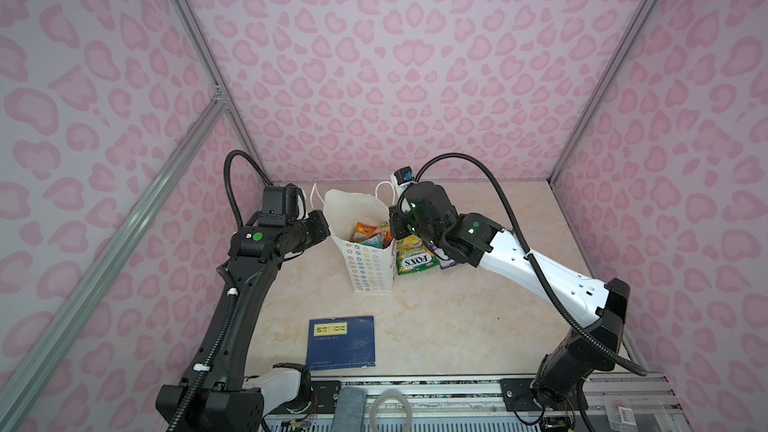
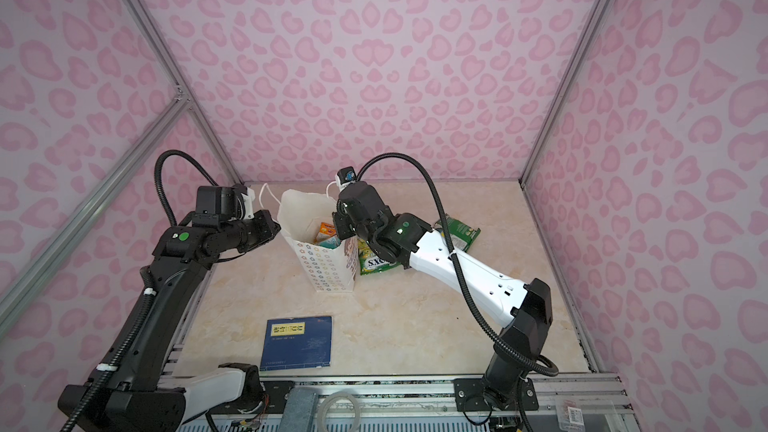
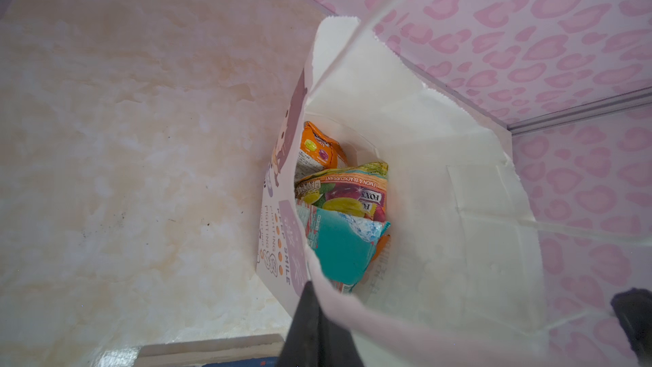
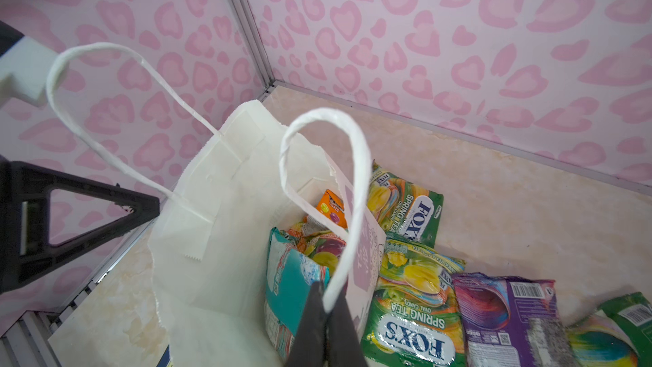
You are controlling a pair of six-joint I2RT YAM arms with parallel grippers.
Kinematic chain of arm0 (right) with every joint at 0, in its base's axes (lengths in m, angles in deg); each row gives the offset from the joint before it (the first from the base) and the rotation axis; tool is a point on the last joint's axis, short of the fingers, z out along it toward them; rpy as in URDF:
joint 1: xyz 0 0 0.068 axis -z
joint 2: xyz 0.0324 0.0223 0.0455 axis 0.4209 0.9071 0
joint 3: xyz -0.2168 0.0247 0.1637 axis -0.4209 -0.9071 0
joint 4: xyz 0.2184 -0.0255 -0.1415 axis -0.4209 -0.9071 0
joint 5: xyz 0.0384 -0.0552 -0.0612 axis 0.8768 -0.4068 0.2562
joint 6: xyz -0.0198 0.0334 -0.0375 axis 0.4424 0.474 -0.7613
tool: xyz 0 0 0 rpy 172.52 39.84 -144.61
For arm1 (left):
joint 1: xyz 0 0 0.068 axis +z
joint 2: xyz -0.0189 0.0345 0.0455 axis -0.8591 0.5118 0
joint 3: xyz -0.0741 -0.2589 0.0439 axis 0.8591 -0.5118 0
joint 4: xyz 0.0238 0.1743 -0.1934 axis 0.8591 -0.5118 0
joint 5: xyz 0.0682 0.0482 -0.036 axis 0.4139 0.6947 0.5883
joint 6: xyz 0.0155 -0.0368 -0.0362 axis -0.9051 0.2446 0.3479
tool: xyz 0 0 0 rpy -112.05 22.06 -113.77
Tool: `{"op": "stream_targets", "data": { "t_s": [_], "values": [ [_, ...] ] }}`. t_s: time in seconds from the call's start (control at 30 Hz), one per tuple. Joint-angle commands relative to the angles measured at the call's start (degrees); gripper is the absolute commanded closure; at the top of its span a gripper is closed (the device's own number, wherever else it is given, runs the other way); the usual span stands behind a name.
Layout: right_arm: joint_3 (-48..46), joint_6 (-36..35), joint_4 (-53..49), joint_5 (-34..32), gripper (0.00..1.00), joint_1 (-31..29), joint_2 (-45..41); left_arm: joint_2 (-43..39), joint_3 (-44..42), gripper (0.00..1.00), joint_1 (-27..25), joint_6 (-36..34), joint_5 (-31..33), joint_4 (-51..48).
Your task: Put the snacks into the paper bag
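Left gripper (image 3: 312, 298) shut beside paper bag (image 1: 370, 272) rim, right gripper (image 4: 326, 298) pinching its handle (image 4: 356, 178); snacks (image 3: 345, 199) inside, Fox's packets (image 4: 412, 315) beside

Bright, soft, even light; faint shadows on the desk (image 1: 457, 326). Top views bow at edges; up close, the paper bag (image 3: 423, 206) blurs.

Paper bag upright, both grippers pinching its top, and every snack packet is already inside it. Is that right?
Not every packet. The right wrist view shows two green Fox's Spring Tea packets and a purple packet lying on the table outside the paper bag. The bag is upright, but only the right gripper is pinching its top.
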Motion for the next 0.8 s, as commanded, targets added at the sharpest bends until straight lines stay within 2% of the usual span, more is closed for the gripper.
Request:
{"op": "stream_targets", "data": {
  "t_s": [0.0,0.1,0.23,0.37,0.43,0.53,0.57,0.67,0.77],
  "values": [
    [0.4,1.2,2.3,0.3,1.00,-0.6,1.6,1.5,-0.1,0.91,0.0,-0.2,3.7,0.1],
    [1.6,1.4,1.4,0.5,1.00,-0.5,3.1,4.0,-0.1,0.92,0.0,-0.6,3.3,-0.3],
    [1.5,1.6,1.8,0.8,1.00,-0.3,2.9,2.0,0.4,0.92,0.1,-0.3,4.4,0.7],
    [1.4,1.9,1.8,1.1,0.97,0.5,2.8,1.2,2.2,0.88,0.0,-0.4,3.0,-0.6],
    [1.2,1.9,1.8,1.2,0.95,0.5,2.6,-0.2,1.7,0.75,0.1,-0.2,1.9,-0.4],
    [1.3,1.6,1.8,1.3,0.95,0.6,2.6,-3.5,1.9,0.28,0.0,-0.3,1.0,0.0],
    [1.3,1.6,1.7,1.3,0.94,0.6,2.5,-4.5,1.7,0.02,-0.1,-0.3,1.0,0.5],
    [1.3,1.4,1.5,1.4,0.94,0.6,2.5,-4.2,1.9,0.02,-0.3,-1.0,1.8,0.9],
    [0.6,1.4,2.0,1.3,0.93,0.7,2.0,0.1,4.1,0.02,-0.7,-1.7,2.8,-0.7]
  ]
}}
